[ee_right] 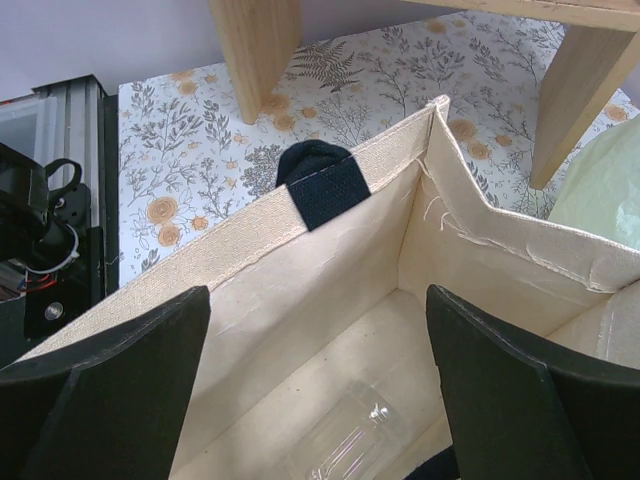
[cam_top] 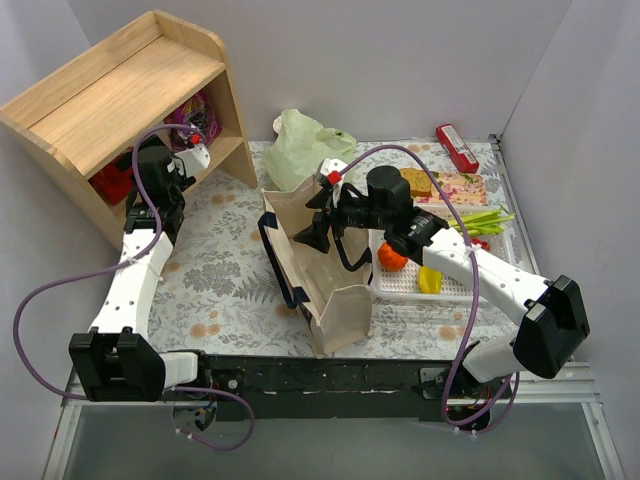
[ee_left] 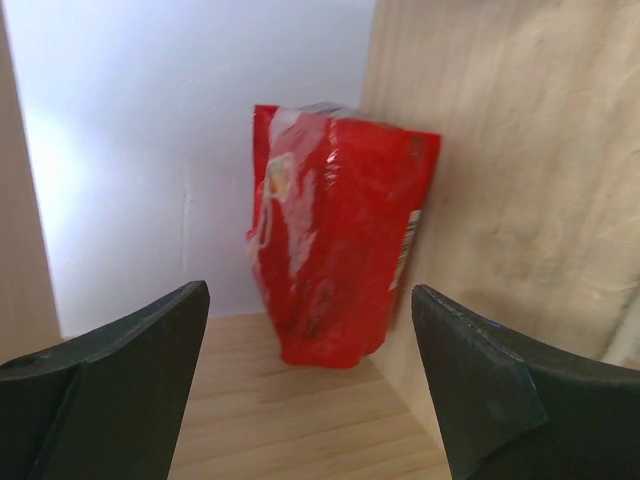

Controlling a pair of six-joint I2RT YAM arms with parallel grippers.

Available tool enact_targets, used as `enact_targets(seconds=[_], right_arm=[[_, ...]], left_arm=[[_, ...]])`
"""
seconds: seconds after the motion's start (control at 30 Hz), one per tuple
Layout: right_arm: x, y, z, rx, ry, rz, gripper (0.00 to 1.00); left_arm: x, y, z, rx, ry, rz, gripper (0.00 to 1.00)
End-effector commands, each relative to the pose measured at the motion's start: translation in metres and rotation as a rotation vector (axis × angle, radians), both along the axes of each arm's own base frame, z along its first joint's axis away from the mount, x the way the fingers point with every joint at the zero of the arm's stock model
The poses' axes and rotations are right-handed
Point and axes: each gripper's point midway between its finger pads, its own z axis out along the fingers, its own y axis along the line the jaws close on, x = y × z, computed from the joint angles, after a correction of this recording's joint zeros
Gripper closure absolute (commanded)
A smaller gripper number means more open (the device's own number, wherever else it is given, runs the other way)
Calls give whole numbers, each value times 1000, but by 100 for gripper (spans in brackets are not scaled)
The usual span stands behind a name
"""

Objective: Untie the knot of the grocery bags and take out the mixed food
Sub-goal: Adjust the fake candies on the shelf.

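Grocery bags stand mid-scene on the floral tabletop [cam_top: 220,285]: the beige canvas tote [cam_top: 338,308] is upright with its mouth gaping, and the pale green plastic bag [cam_top: 298,148] sits crumpled just behind it, near the back wall. Whether the knot in the green bag's handles is tied cannot be made out from above. The right pincer [ee_right: 318,300] hangs over the tote's open mouth, its fingers [ee_right: 110,390] spread wide and gripping nothing. Below them a clear bottle [ee_right: 350,440] lies on the tote's floor, and a navy strap [ee_right: 322,182] folds over one rim. Just right of the tote, a white slotted basket [cam_top: 400,287] carries an orange fruit [cam_top: 392,257], a yellow pepper [cam_top: 430,279] and celery stalks [cam_top: 482,219]. A long red pack [cam_top: 457,147] lies flat near the tabletop's back right corner. Across the tabletop, the left pincer [ee_left: 310,300] reaches into the lower compartment of the wooden shelf [cam_top: 120,90], likewise spread and empty. Beyond its fingertips a red snack packet [ee_left: 335,235] stands upright against the shelf's side wall, apart from both fingers.
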Motion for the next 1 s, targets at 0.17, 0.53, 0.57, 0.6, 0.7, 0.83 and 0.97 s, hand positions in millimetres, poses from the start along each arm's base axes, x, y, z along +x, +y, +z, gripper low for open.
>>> enact_targets(seconds=[0.17,0.53,0.57,0.6,0.7,0.83,0.97], right_arm=[[0,1,18,27,-31,1,6],[-3,-3,11,8,-20,2,6],[-4,-3,10,8,-18,5,6],[-4,-3,8,4,-16,5,6],[-4,-3,6,2,-14,4,6],[-6,-6,5,0,-18,0,6],[-6,-8,3,-2,-20,-4,6]], left_arm=[[9,2,-17,-46,-1,34,18],[14,38,-49,-110,22,144,22],[15,38,-52,-110,30,142,22],[15,38,-55,-110,37,139,24],[15,38,-67,-116,77,138,36],[9,34,-87,-153,150,140,85],[1,29,-90,-175,152,124,100]])
